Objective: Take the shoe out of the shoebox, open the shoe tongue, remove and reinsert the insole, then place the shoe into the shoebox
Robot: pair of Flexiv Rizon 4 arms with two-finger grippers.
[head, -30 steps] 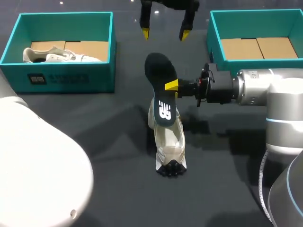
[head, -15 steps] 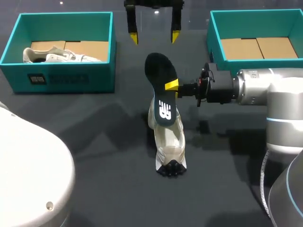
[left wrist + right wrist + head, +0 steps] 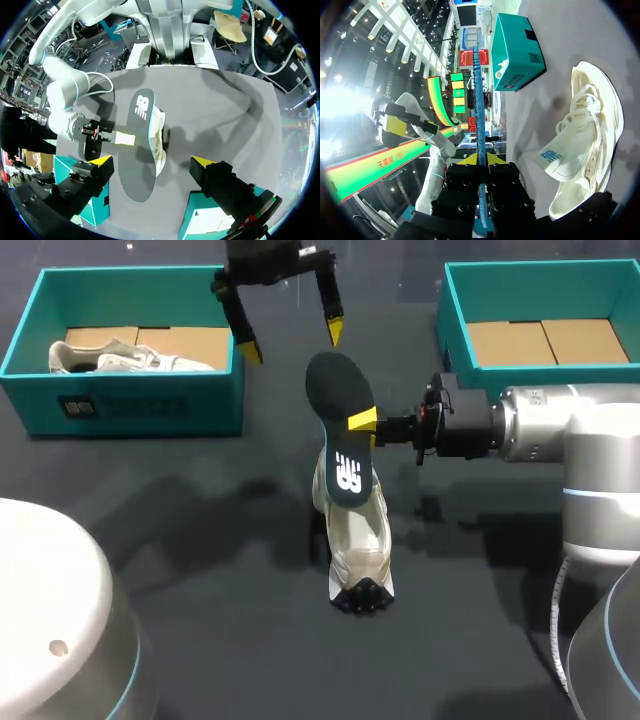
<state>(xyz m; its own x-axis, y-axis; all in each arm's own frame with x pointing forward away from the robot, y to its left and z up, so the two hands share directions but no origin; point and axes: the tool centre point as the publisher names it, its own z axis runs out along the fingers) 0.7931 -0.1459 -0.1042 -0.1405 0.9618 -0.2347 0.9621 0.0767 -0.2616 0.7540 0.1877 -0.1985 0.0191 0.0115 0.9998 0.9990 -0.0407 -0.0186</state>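
Two teal boxes sit on the table (image 3: 200, 540): the upper-left shoebox (image 3: 120, 410) holds one white sneaker (image 3: 120, 358), while the upper-right shoebox (image 3: 457, 335) shows its cardboard floor. At centre lies one shoe (image 3: 360, 540). Just above it the right gripper (image 3: 363, 422) pinches one dark insole (image 3: 335, 390). The left gripper (image 3: 292, 342) hangs at upper centre, its fingers spread wide and holding nothing.

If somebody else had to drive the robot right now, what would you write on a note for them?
Left gripper: open and empty, over the table beyond the insole.
Right gripper: shut on the dark insole, held above the shoe.
Shoe: on the table between the shoeboxes.
Right shoebox: empty. Left shoebox: holds another shoe.
Done: shoe out, tongue looks open, insole lifted. I cannot tell if its lower end is clear of the shoe.
Left: put the insole back in, then place the shoe into a shoebox.
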